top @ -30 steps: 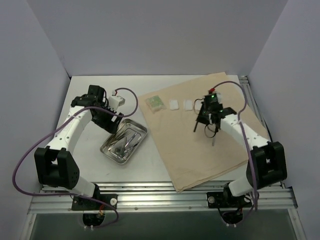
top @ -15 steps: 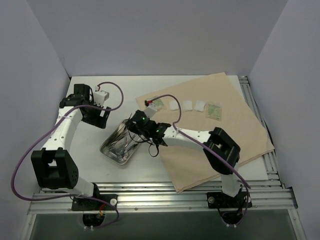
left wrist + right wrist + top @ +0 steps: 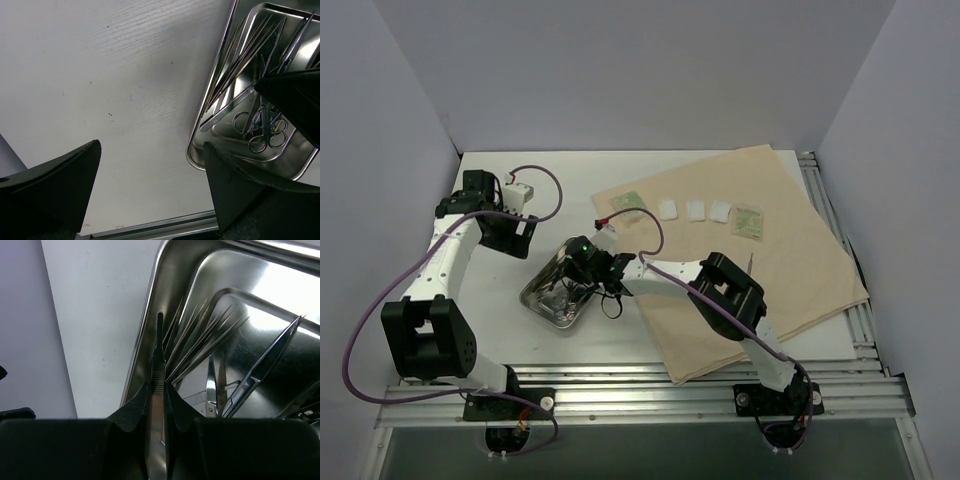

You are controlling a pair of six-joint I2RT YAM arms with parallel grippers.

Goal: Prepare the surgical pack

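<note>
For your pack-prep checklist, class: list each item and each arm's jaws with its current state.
Steel tray: on table, holding instruments.
Cloth sheet: spread flat.
Gauze squares: three in a row on sheet.
Green packets: two, flanking gauze.
Left jaws: open, empty.
Right jaws: shut on thin instrument over tray.

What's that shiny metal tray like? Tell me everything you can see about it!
The tray is a shiny steel rectangle with rounded corners and a raised rim, bright like a mirror. It lies flat on the white table, turned at a slant, left of the tan cloth. Inside lie scissors and long thin tweezers. The right pincer hangs over it, shut on a thin metal tool.
</note>
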